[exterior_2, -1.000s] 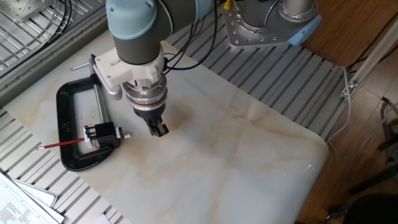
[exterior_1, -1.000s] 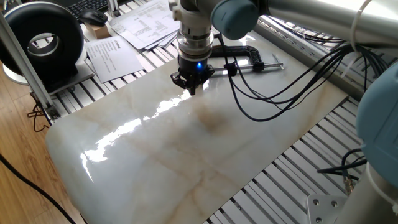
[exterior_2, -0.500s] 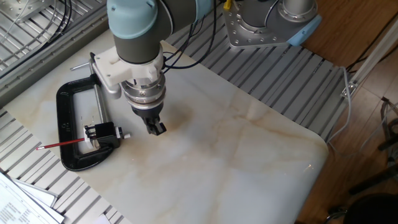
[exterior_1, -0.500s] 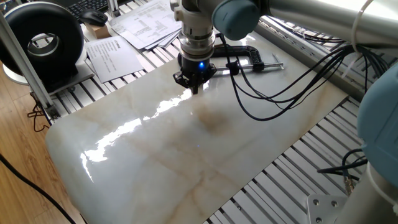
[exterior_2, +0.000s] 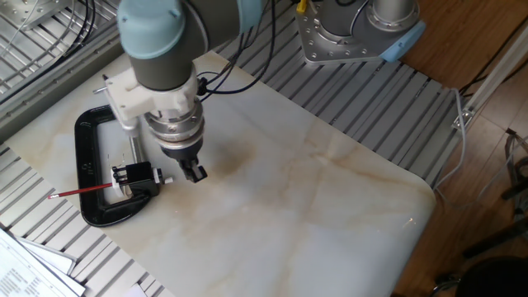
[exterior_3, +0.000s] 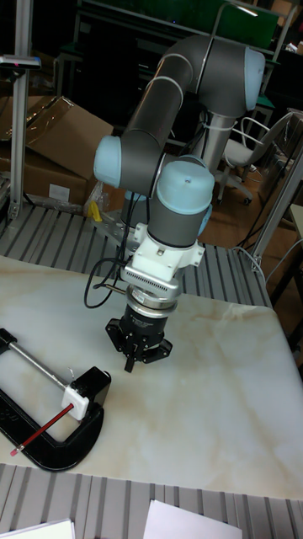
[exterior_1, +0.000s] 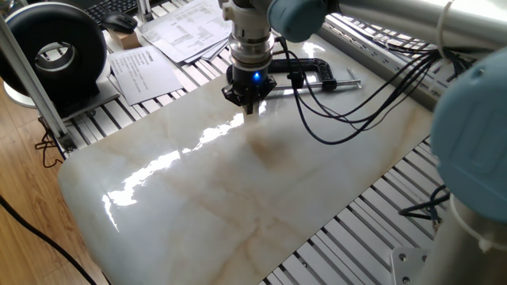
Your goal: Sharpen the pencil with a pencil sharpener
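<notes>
one thin red pencil lies at the left, stuck in the small black-and-white sharpener held by a black c-clamp; just right, the gripper hangs above the marble counter, jaws closed, empty.

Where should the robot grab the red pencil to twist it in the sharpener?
Probably the bare red shaft of the thin red pencil, between its free end and the small black-and-white pencil sharpener held in the black C-clamp. The pencil lies nearly flat, so the gripper would likely come down from above with its fingers either side of the shaft.
</notes>
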`<state>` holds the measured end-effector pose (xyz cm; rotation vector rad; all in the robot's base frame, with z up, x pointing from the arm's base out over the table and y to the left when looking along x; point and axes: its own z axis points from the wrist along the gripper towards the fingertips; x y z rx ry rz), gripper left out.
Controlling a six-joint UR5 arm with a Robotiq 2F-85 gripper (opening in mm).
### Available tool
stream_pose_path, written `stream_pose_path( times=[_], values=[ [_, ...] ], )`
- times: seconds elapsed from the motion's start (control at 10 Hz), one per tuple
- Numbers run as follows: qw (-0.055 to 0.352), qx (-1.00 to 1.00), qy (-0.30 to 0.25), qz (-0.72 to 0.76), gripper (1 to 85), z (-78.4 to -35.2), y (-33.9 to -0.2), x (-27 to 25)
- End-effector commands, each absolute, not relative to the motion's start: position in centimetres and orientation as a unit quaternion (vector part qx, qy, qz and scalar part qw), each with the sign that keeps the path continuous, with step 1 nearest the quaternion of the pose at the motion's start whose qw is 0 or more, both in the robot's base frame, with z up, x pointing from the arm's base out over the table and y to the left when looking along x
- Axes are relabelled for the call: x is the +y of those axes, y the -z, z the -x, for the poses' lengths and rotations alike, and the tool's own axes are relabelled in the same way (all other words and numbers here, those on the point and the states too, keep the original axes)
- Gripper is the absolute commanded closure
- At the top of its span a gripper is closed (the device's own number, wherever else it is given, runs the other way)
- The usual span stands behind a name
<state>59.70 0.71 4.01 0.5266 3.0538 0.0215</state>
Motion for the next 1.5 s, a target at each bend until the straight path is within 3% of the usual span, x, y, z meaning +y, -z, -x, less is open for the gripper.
stream_pose_path(
  times=[0.0,0.6,1.4],
  values=[
    [0.022,0.985,-0.012,-0.172,84.0,-60.5,-3.9,0.2],
    [0.041,0.983,-0.002,-0.18,84.0,-62.2,-1.2,0.1],
    [0.05,0.985,0.008,-0.166,84.0,-61.7,-0.4,-2.2]
  ],
)
